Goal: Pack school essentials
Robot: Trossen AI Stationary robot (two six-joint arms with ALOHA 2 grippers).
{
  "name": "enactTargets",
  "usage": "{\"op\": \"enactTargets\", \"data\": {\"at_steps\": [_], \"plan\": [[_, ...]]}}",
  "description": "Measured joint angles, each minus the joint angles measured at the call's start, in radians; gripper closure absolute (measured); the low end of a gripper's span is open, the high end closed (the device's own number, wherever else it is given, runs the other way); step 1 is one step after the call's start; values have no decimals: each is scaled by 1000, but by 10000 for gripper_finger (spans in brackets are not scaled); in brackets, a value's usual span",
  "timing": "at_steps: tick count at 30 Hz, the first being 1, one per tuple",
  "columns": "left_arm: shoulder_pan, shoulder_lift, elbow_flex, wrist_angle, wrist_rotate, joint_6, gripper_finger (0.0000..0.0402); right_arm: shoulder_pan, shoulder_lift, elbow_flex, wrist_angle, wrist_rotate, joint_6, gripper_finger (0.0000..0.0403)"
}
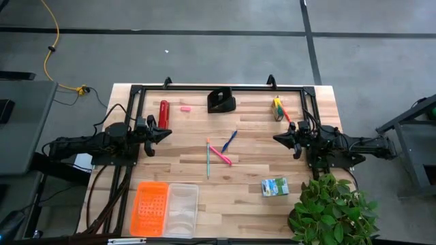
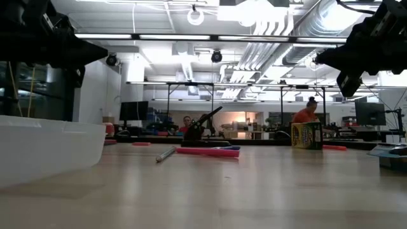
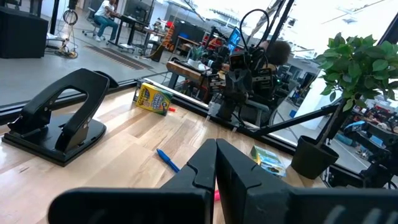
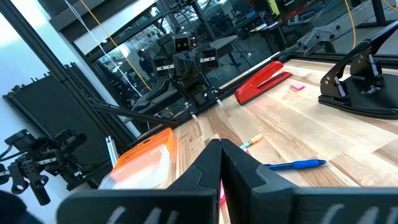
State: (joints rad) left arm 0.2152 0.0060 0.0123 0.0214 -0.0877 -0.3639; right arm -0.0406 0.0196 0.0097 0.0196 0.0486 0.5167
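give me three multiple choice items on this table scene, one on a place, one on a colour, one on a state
1. Where does the crayon box stand?
A. inside the clear container
B. near the table's far edge, on the right arm's side
C. under the left tool

2. What colour is the lid beside the clear container?
A. orange
B. blue
C. black

3. How do the two tools stand?
A. both shut, holding nothing
B. left open, right shut on a pen
C. both open wide

Answers:
1. B: the high view shows it upright by the far rail, ahead of the right tool.
2. A: the lid lying beside the container is orange.
3. A: the left tool and the right one show their fingers pressed together in the wrist views, with nothing between them; the pens lie untouched mid-table.
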Motion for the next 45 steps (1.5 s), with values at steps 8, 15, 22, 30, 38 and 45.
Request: {"op": "enactTargets", "data": {"at_steps": [8,15,22,30,38,45], "plan": [[0,0,0,0,-3,0,401,0,0,0,0,0,0,402],[0,0,0,0,-3,0,401,0,0,0,0,0,0,402],[0,0,0,0,-3,0,401,0,0,0,0,0,0,402],[0,0,0,0,-2,0,401,0,0,0,0,0,0,402],[0,0,0,0,-2,0,401,0,0,0,11,36,3,402],[0,0,0,0,-1,0,401,0,0,0,327,318,85,402]]}}
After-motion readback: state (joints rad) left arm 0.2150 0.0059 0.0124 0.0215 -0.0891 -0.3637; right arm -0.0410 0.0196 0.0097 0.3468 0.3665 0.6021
